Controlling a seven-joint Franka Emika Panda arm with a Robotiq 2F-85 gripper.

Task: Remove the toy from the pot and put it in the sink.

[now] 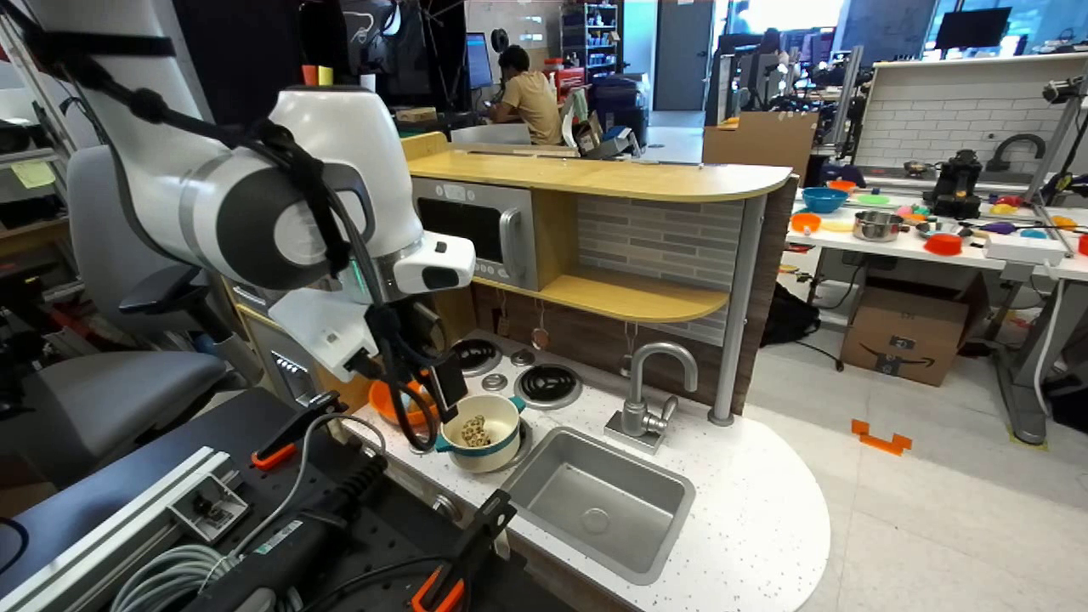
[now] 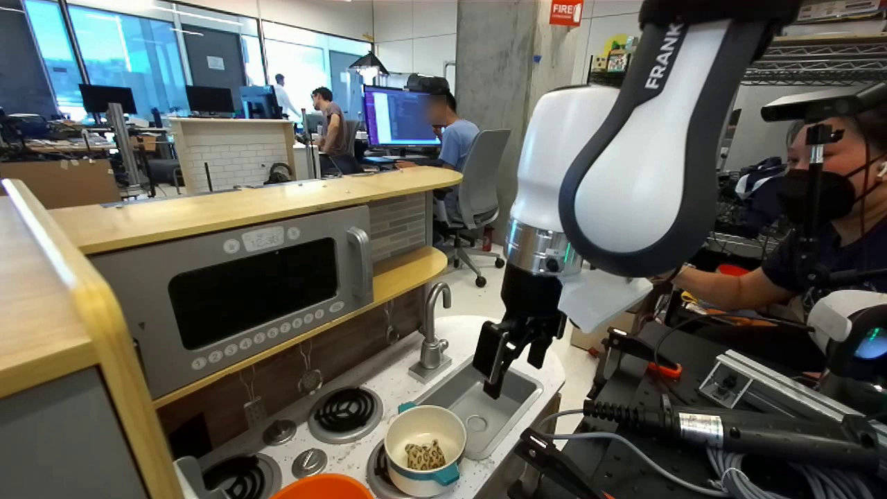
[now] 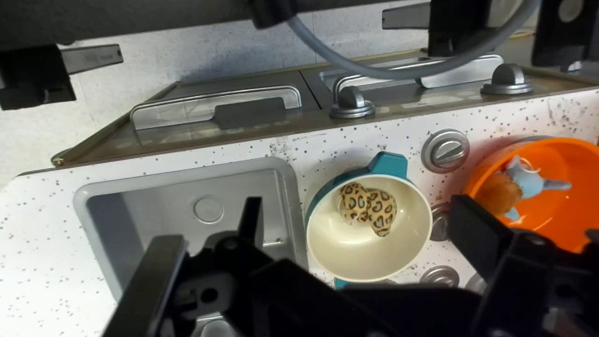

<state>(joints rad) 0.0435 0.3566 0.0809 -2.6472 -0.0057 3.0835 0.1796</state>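
The toy is a small leopard-spotted plush. It lies in the pot in both exterior views (image 1: 476,431) (image 2: 425,455) and against the pot's wall in the wrist view (image 3: 367,206). The cream pot with teal handles (image 1: 484,463) (image 2: 416,479) (image 3: 374,257) stands on a burner beside the sink. The grey sink (image 1: 595,544) (image 2: 509,409) (image 3: 178,210) has nothing in it. My gripper (image 2: 516,364) (image 3: 351,220) is open and empty, above the counter. In the wrist view its fingers appear on either side of the pot. In an exterior view the gripper (image 1: 449,404) is partly hidden by cables.
An orange bowl (image 1: 382,406) (image 2: 322,488) (image 3: 571,220) with a blue and orange toy stands beside the pot. A faucet (image 1: 636,399) (image 2: 433,339) rises behind the sink. A microwave (image 1: 476,229) (image 2: 256,291) and shelf overhang the counter's back.
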